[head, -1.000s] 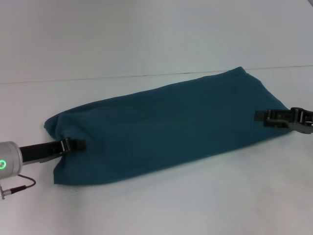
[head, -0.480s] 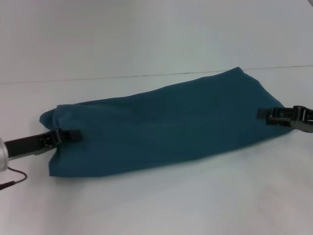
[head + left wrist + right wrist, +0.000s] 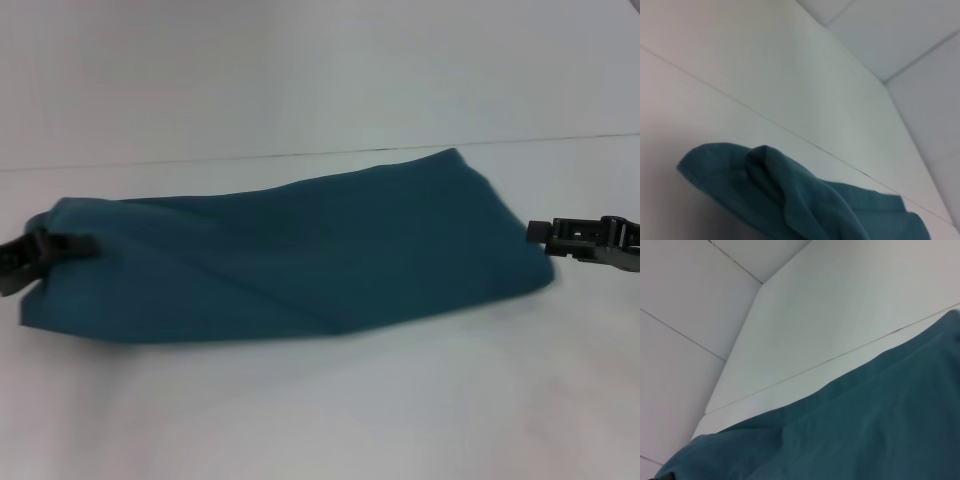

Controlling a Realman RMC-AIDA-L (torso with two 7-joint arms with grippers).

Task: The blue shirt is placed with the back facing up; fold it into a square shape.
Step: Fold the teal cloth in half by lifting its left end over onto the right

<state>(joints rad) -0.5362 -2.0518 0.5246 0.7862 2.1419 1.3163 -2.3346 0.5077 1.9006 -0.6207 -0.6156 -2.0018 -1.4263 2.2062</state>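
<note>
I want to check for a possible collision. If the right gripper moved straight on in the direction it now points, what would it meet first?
Probably the blue shirt: the right gripper points leftward at its right edge, apparently touching or nearly so, though depth is unclear.

The blue shirt [image 3: 290, 255] lies folded into a long band across the table [image 3: 330, 410] in front of me, running from my left to my right. My left gripper [image 3: 45, 248] is at its left end, near the table's left edge. My right gripper [image 3: 545, 232] is at its right end, touching the cloth. Behind the table stands a wall [image 3: 300, 70].
</note>
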